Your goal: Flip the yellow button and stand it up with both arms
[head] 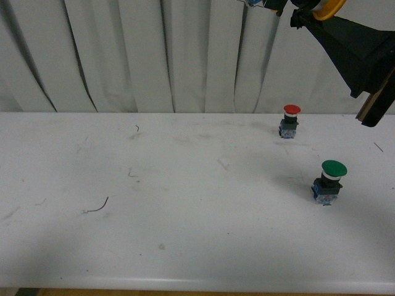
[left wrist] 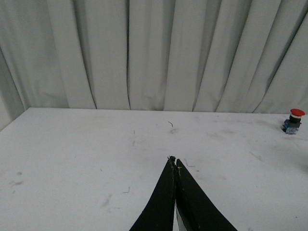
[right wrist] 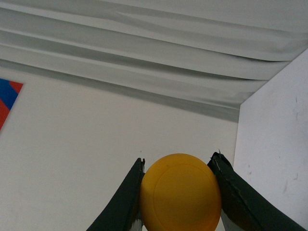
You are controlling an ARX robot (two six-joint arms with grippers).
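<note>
item: yellow button [right wrist: 180, 195]. off the tabletop [head: 154, 216], held high above its far right corner, cap pinched between the fingers of the right gripper [right wrist: 180, 161].
left gripper [left wrist: 173, 160]: fingers pressed together, empty, above the tabletop.
also present: red-capped switch [head: 290, 121] by the far edge, green-capped switch [head: 329, 180] by the right edge, both upright.
step, judged: mid-air handover pending.
next calls for: left fingers parting to take the base, so the button can turn cap-up.
</note>
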